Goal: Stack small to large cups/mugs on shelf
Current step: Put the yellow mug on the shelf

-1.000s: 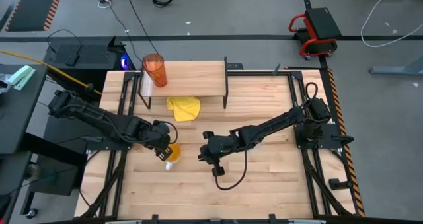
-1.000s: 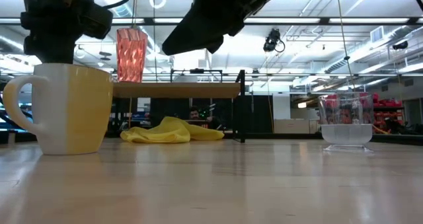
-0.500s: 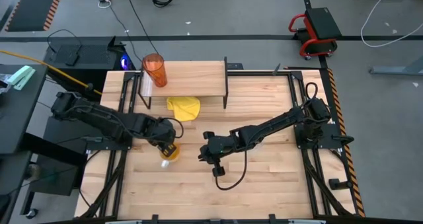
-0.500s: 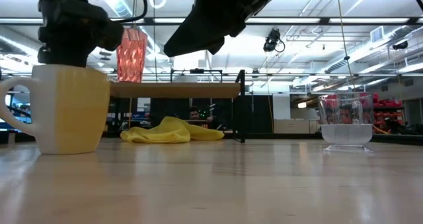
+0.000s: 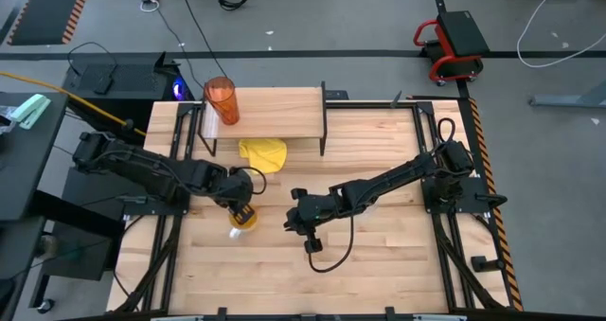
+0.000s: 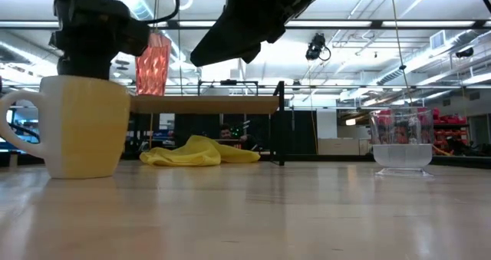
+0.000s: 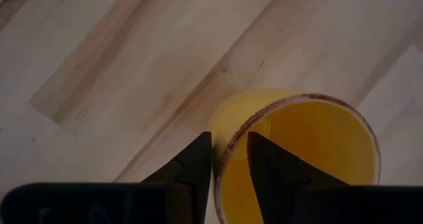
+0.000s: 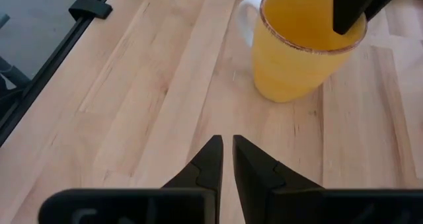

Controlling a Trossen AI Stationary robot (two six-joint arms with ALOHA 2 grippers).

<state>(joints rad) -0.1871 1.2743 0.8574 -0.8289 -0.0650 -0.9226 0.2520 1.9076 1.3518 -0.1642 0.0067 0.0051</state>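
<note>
The yellow mug (image 5: 243,218) with a white handle stands on its base on the table near the left edge, large in the low view (image 6: 84,126). My left gripper (image 7: 228,159) is over it from above, part open astride its rim. My right gripper (image 8: 227,152) hovers shut over bare table to the mug's right, touching nothing, and faces the mug (image 8: 304,52). The orange-red tumbler (image 5: 222,100) stands on the left end of the shelf (image 5: 279,113). The clear cup (image 6: 400,146) stands on the table at the right in the low view. My left gripper has the mug's rim (image 7: 223,151) between its fingers, one finger (image 7: 268,161) inside the mug and one (image 7: 195,161) outside, at a stretch away from the handle. The fingers come from above, pointing down. The mug stands upright with its base on the table.
A yellow cloth (image 5: 263,154) lies on the table at the shelf's front edge, partly under it. The shelf's black legs (image 5: 324,122) stand on the far part of the table. Bare wood lies along the near edge (image 5: 312,283).
My left gripper has moved a little toward the table's right and far edge, coming over the mug's rim. The mug stays on the table, shifted only slightly. My right arm has kept still.
</note>
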